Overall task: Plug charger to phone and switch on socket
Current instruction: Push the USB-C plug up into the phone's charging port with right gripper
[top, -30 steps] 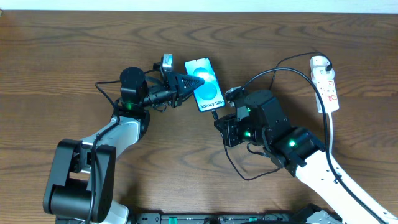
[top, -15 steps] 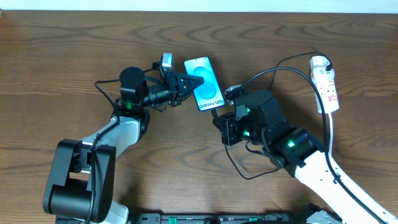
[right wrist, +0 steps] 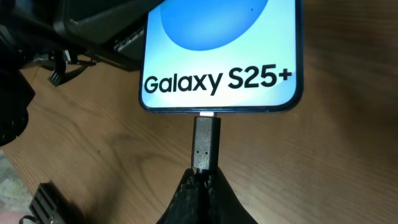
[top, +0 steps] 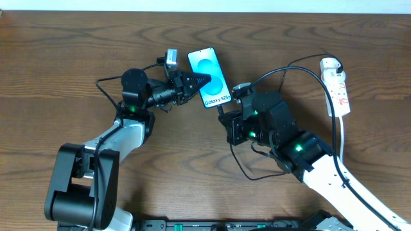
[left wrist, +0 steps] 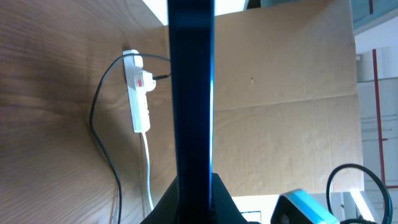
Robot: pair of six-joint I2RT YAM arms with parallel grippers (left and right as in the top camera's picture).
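Observation:
The phone (top: 209, 77) lies with its cyan screen up and the text "Galaxy S25+". My left gripper (top: 192, 82) is shut on its left edge. In the left wrist view the phone (left wrist: 191, 93) shows edge-on as a dark bar between the fingers. My right gripper (top: 225, 115) is shut on the charger's black connector (right wrist: 206, 143), whose metal tip sits at the port in the phone's bottom edge (right wrist: 219, 56). The black cable (top: 289, 72) runs to the white plug in the socket (top: 336, 85), a white power strip at the right, also in the left wrist view (left wrist: 138, 90).
The socket's thicker white cord (top: 339, 138) runs down the right side. A loop of black cable (top: 247, 173) lies beside my right arm. A brown cardboard wall (left wrist: 286, 93) stands beyond the table's right edge.
The phone has shifted up and a little left with my left gripper. My right gripper followed with the connector, which now sits at the phone's bottom edge.

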